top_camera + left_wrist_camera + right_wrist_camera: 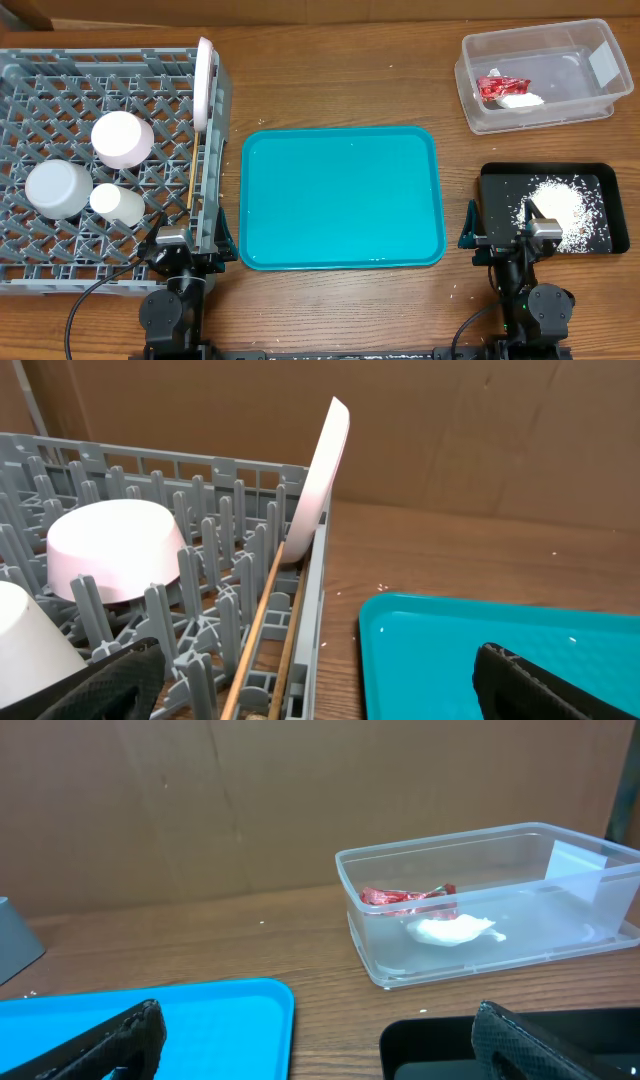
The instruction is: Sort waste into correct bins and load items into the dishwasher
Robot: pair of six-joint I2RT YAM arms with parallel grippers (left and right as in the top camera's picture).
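Fig.: large plate (206, 85), upper left, on edge at rack (100, 60) wall; prob. stiff, slick, breakable; take by top rim. L gripper (320, 680), R gripper (315, 1040): fingers spread, empty.

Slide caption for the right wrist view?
Red foil wrapper and white tissue inside clear tub, teal tray corner nearby.

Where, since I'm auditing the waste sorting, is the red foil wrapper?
In the overhead view the red foil wrapper lies at upper right inside the clear tub, beside the white tissue, beyond the black tray.
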